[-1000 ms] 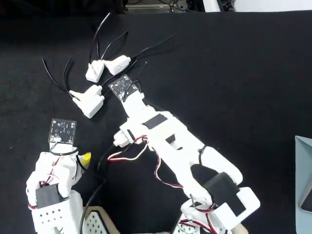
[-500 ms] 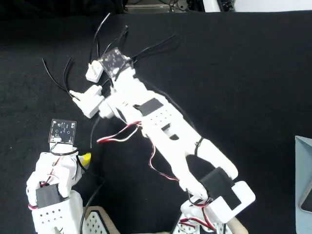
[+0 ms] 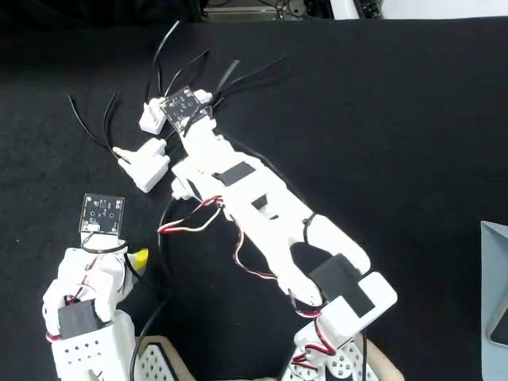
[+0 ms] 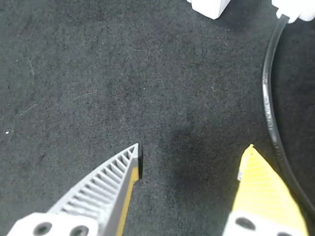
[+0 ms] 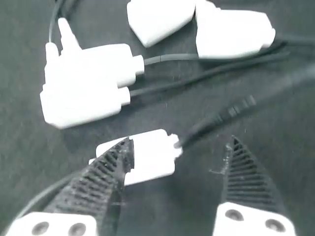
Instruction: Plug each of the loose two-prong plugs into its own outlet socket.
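At this point we had the right gripper (image 5: 180, 142) out over the bunch of white plug pieces at the far left of the black cloth table (image 3: 381, 119). Its fingers were spread wide and pinched nothing. In the gap sat 1 plug already joined to its socket, a small, flat, rounded white block lying on the cloth with a thick black cord (image 5: 221, 118) coming out of each end. It lay right at the tip of 1 black ribbed finger (image 5: 106, 187), and we couldn't tell if they touched. Just beyond it we saw 2 bigger white bodies (image 5: 86, 91) lying side by side and touching, each with a thin dark wire at its end. Past those, a white piece (image 5: 160, 17) and a second white piece (image 5: 234, 32) sat right next to each other.

The left gripper (image 4: 194, 147) was spread open too, with a grey ribbed finger (image 4: 106, 191) and a yellow finger (image 4: 263, 191) above bare cloth. A black cable (image 4: 268, 108) ran beside the yellow one. From above, the left arm (image 3: 87, 309) sat folded at the near left corner, well apart from the plugs.
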Controlling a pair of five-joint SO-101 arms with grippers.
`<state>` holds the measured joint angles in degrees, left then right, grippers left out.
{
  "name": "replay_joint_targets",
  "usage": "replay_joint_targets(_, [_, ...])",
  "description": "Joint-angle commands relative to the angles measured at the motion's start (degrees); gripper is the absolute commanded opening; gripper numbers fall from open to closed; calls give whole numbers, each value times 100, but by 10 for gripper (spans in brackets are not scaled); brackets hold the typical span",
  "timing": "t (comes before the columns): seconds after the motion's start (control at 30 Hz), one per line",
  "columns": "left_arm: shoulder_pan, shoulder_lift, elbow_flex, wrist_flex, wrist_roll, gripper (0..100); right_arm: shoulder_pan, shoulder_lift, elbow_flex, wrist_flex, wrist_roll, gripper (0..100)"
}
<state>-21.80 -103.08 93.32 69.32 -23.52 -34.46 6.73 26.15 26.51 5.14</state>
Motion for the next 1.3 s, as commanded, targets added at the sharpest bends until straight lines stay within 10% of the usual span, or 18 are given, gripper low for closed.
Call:
replay_joint_targets(0.0, [-84,-9,-31,-79,18,321,44,-725,-321,668,35,283])
replay_joint_targets(0.37, [-84,-9,-31,-79,18,321,404,-2545,259,3569,0,261])
replay_joint_targets(0.57, [-92,-9,-40,-88,44,301,774,-3248,1587,2796,44,7])
replay_joint_targets(0.83, [-40,-9,-48,-290,26,22,949,-5095,3574,2031,0,13])
replay_joint_targets(1.27, [-22,-9,-92,-308,97,28,1802,-8954,6563,1336,-9,12])
